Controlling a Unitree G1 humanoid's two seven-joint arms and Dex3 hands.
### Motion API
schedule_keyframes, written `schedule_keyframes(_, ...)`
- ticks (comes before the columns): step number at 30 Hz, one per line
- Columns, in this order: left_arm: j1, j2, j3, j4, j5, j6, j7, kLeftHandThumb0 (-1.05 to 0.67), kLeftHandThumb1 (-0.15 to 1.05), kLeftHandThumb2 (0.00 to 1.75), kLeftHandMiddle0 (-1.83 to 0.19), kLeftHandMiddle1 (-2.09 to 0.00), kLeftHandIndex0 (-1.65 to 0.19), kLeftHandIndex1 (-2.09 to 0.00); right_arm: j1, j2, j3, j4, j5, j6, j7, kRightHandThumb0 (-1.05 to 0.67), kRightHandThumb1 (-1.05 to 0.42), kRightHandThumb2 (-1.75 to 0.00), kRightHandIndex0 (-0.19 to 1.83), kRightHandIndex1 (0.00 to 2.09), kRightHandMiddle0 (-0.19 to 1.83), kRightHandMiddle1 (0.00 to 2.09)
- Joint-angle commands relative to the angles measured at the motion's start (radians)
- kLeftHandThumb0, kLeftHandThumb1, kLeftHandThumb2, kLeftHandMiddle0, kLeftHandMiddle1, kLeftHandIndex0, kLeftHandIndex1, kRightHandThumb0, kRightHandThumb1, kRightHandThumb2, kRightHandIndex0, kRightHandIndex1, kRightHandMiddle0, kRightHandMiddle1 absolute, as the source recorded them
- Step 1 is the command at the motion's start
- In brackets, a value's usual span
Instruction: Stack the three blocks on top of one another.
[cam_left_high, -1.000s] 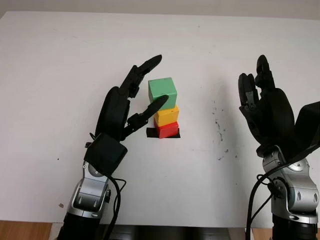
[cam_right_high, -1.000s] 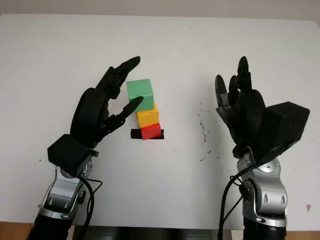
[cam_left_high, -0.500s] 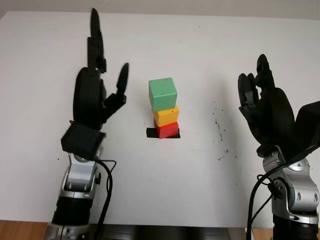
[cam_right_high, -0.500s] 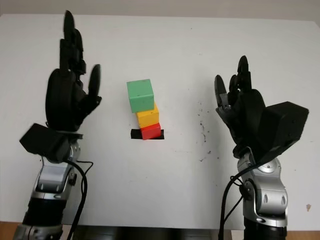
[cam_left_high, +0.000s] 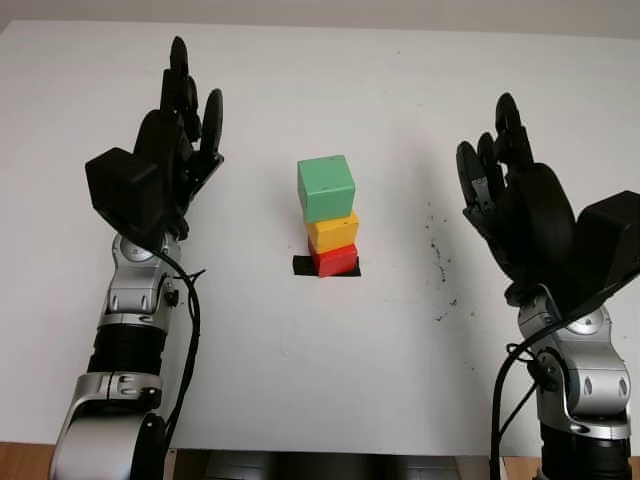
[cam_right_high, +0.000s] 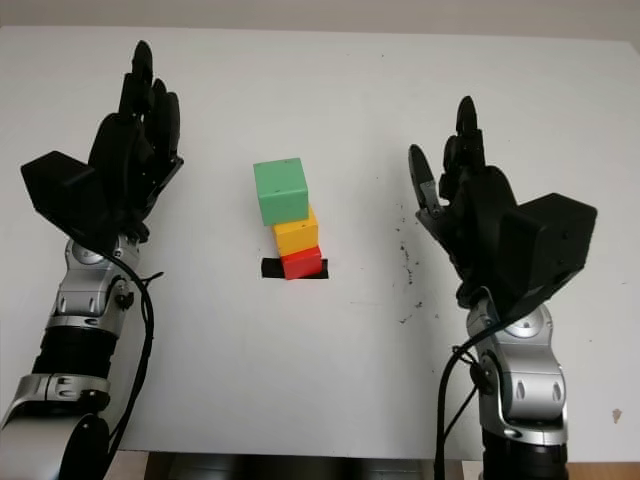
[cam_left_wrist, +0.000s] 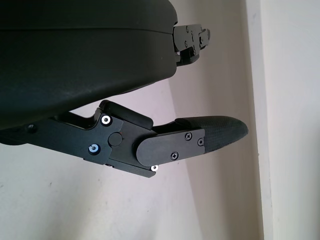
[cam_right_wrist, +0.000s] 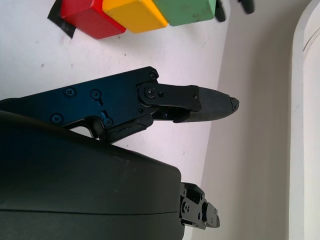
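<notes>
Green block (cam_left_high: 326, 188) tops yellow block (cam_left_high: 332, 231) and red block (cam_left_high: 335, 259), seemingly stable; open left hand (cam_left_high: 170, 150) and open right hand (cam_left_high: 520, 215) flank the tower, well apart.

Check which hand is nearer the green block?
Roughly equal, left marginally. Left hand is open, raised left of the green block; right hand is open, raised on its right. Neither touches it.

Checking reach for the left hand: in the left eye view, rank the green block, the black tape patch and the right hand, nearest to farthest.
From the left hand:
1. Green block, top of the stack.
2. Black tape patch, under the stack.
3. Right hand, open, far side.
</notes>
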Motion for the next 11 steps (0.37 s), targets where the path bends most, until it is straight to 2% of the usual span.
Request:
schedule_keyframes(1, -0.020, 0.002, 0.002, 0.023, -0.011, -0.019, -0.021, -0.72, 1.05, 0.55, 0.07, -0.08, 0.07, -0.07, -0.013, 0.011, 0.010, 0.005, -0.009, -0.030, -0.007, -0.67, -1.05, -0.42, -0.19, 0.00, -0.17, 0.03)
schedule_keyframes(6, -0.025, 0.004, 0.004, 0.056, -0.030, -0.022, -0.068, -0.68, 1.05, 0.61, 0.08, -0.06, 0.09, -0.06, -0.019, 0.021, 0.021, 0.016, -0.018, -0.047, -0.014, -0.67, -1.05, -0.42, -0.19, 0.00, -0.18, 0.03)
schedule_keyframes(11, -0.011, 0.003, -0.010, 0.056, -0.013, -0.018, -0.065, -0.65, 1.05, 0.65, 0.06, -0.06, 0.08, -0.06, -0.015, 0.027, 0.018, 0.007, -0.010, -0.039, -0.015, -0.65, -1.05, -0.42, -0.19, 0.00, -0.18, 0.04)
